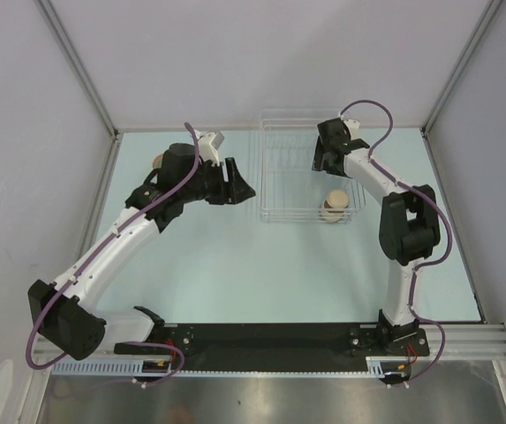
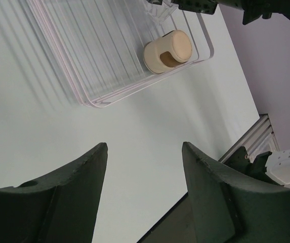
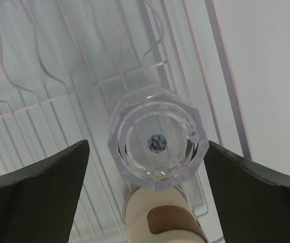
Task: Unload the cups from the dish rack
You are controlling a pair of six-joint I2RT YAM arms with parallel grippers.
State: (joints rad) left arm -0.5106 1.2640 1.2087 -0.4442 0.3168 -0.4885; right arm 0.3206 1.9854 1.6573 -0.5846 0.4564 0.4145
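The clear dish rack (image 1: 275,201) stands at the table's middle back. A beige cup (image 1: 336,208) with a tan patch lies in its near right corner, also in the left wrist view (image 2: 167,50). My right gripper (image 1: 324,159) hangs over the rack's right side, open. In the right wrist view its fingers (image 3: 43,177) flank a clear faceted cup (image 3: 157,144) standing in the rack (image 3: 43,101), with a small gap on the left side only; the beige cup (image 3: 162,220) lies just on its near side. My left gripper (image 1: 239,186) is left of the rack, open and empty (image 2: 145,145) above bare table.
A tan round thing (image 1: 157,161), partly hidden by the left arm, sits on the table at the back left. Grey walls close in the left, back and right. A black rail (image 1: 270,340) runs along the near edge.
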